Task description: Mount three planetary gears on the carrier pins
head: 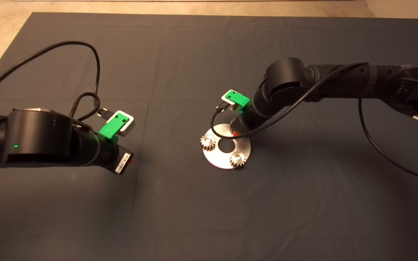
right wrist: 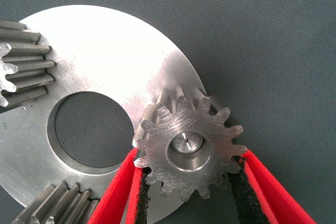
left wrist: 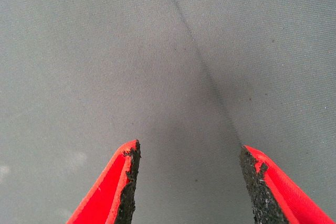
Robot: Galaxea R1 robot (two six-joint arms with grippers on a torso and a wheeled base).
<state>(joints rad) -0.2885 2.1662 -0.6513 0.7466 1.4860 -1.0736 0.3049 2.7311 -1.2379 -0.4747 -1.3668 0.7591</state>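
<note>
Dark cloth covers the worktop [head: 194, 217], and a shiny round disc [head: 218, 159] lies near its middle. Two gears [head: 208, 141] already sit on pins at the disc's rim. The right gripper [right wrist: 190, 192] is down over the disc's far edge, its fingers [right wrist: 123, 192] clamped on a third gear [right wrist: 189, 148], which sits over a pin [right wrist: 186, 144]. The left gripper [left wrist: 189, 182] hovers well to the left over bare cloth, fingers apart.
</note>
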